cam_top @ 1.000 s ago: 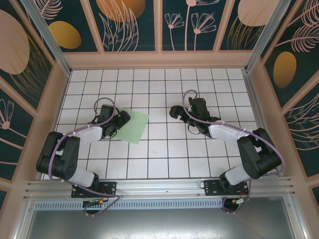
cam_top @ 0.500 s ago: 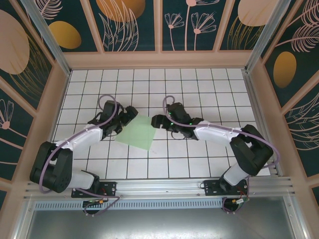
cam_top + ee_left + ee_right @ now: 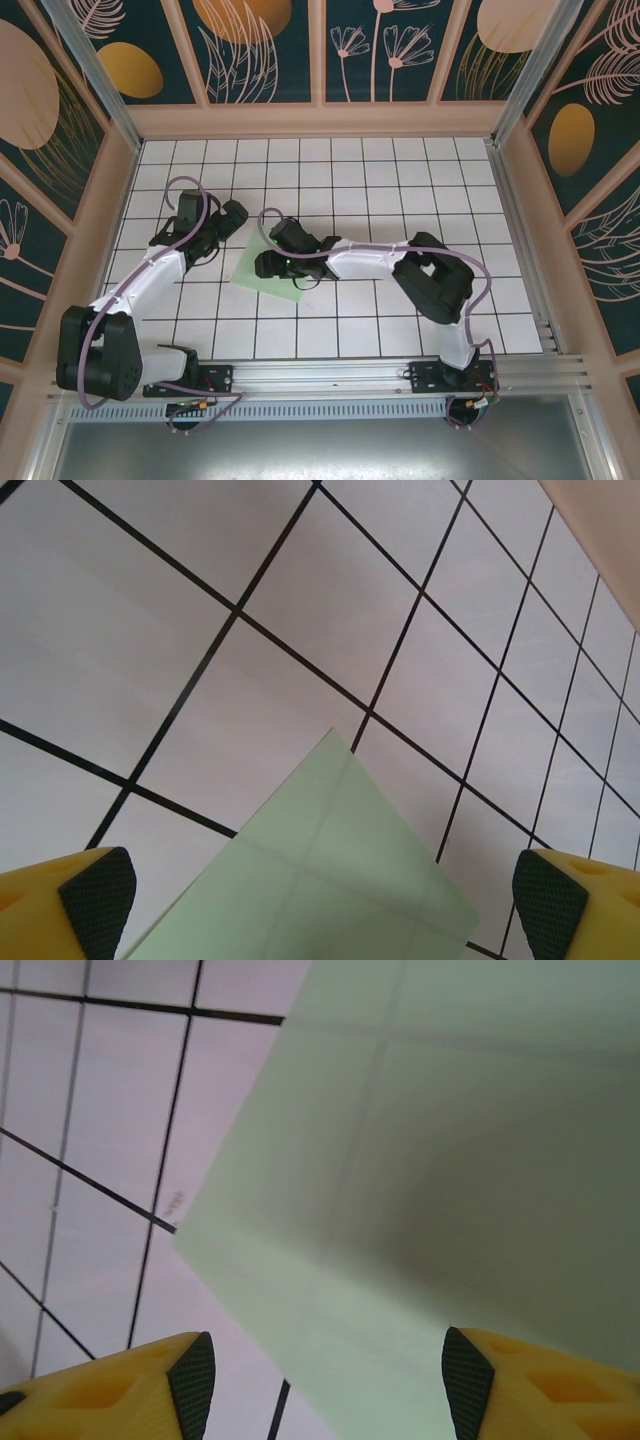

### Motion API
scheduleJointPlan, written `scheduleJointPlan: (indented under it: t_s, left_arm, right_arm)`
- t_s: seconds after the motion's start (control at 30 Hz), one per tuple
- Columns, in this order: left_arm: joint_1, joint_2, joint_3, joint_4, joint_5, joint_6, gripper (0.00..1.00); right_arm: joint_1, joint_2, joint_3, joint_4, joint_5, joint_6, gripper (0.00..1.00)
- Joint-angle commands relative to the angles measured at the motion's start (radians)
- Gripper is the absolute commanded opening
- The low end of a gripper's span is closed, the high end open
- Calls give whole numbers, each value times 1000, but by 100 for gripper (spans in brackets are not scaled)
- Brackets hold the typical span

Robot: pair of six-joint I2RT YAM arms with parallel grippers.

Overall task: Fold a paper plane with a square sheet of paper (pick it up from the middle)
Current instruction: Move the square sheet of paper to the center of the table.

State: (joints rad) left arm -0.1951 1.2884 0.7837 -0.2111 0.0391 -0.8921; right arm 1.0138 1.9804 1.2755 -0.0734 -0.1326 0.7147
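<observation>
**Paper sheet flat on the table, right jaws spread above it**

Left of centre in the overhead view, the square sheet of paper (image 3: pixel 248 272) lies flat on the white gridded table (image 3: pixel 400 180). It is turned so that its corners point like a diamond. Pale mint green and thin, it lets the dark grid lines show faintly through.

The right arm reaches across the middle of the frame, and the right gripper (image 3: pixel 262 266) sits over the sheet, covering its central part. The sheet's left corner and lower edge stay visible beside it. In the right wrist view the sheet (image 3: pixel 450 1160) takes up the upper right of the frame, with bare table (image 3: pixel 100 1110) to the left. The right gripper (image 3: pixel 330 1385) has its two yellow fingers at the lower corners. Its jaws stand apart, with the paper surface seen between them and nothing pinched. Whether the fingertips touch the sheet I cannot tell.

The left gripper (image 3: pixel 233 215) is just up and to the left of the sheet in the overhead view, near its upper edge. From the left wrist camera, one corner of the sheet (image 3: pixel 330 880) pokes up from the bottom of the frame onto the tiles (image 3: pixel 150 630). The left gripper (image 3: pixel 320 905) has its jaws spread wide, one black pad at each lower corner, holding nothing.
</observation>
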Motion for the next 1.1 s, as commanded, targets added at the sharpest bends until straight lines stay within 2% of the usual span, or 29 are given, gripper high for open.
scheduleJointPlan:
  t_s: [0.0,0.2,0.4,0.57,0.7,0.83,1.0,1.07]
  left_arm:
    - [10,-22,18,-42,-29,33,99]
    - [11,-5,20,-35,-27,42,99]
    - [12,2,1,5,-37,55,99]
    - [11,7,-21,45,-39,84,99]
    - [11,15,-44,71,-47,88,99]
    - [11,45,-46,88,-23,88,99]
    - [11,80,-47,99,11,84,99]
    - [12,87,-56,109,20,73,99]
  right_arm:
    - [-2,47,55,-97,-31,-33,65]
    - [-13,110,92,-217,-32,-88,65]
    - [-74,60,-27,-258,-11,-139,65]
    - [-201,-65,-210,-274,26,-218,65]
    - [-300,-135,-273,-296,50,-277,66]
    - [-344,-169,-215,-351,76,-290,67]
    - [-334,-180,-78,-368,50,-284,72]
    - [-322,-139,-16,-387,85,-281,75]
